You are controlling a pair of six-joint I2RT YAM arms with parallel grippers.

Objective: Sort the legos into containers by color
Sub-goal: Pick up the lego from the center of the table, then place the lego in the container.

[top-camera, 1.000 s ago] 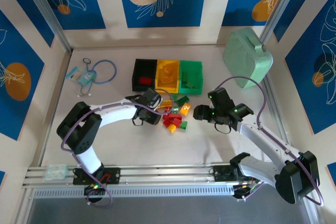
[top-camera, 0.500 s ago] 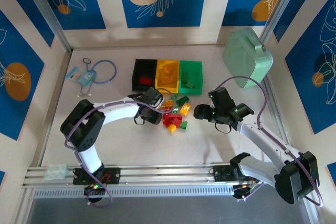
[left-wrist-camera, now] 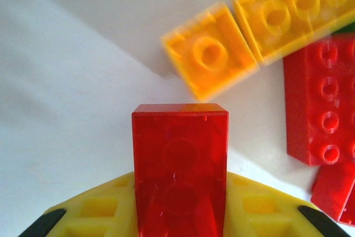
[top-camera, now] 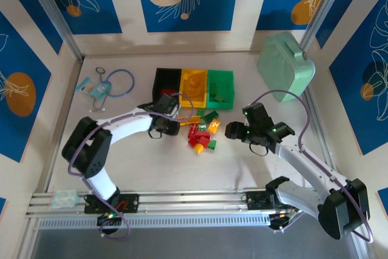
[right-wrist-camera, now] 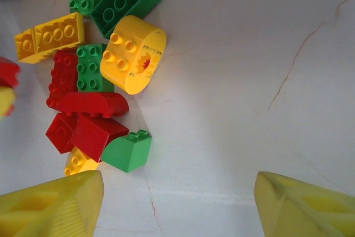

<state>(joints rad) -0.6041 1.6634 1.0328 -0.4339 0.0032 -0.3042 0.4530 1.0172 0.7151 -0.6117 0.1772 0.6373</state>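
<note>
Red brick (left-wrist-camera: 180, 137): glossy, faintly translucent plastic, held in the left gripper (left-wrist-camera: 180, 192), whose yellow fingers (left-wrist-camera: 100, 212) are matt plastic. Beyond the right gripper (right-wrist-camera: 178, 176), shiny smooth plastic legos (right-wrist-camera: 91, 70) lie on a matt white tabletop (right-wrist-camera: 249, 81) crossed by fine hairline cracks.

The left arm (top-camera: 121, 127) and the right arm (top-camera: 303, 162) are built alike, with smooth white link shells joined by bulky black joint housings. A thin purple cable (top-camera: 70, 150) runs in a loose loop along the outside of the left arm. A second purple cable (top-camera: 280, 91) does the same on the right arm. Small green lights (top-camera: 273, 128) glow on the right wrist. The left hand (left-wrist-camera: 180, 215) has bright yellow fingers (left-wrist-camera: 94, 212) with moulded rectangular recesses and black trim at the outer corners. The right hand (right-wrist-camera: 177, 203) has matching yellow fingers (right-wrist-camera: 52, 203), wedge-shaped and finely ribbed.
</note>
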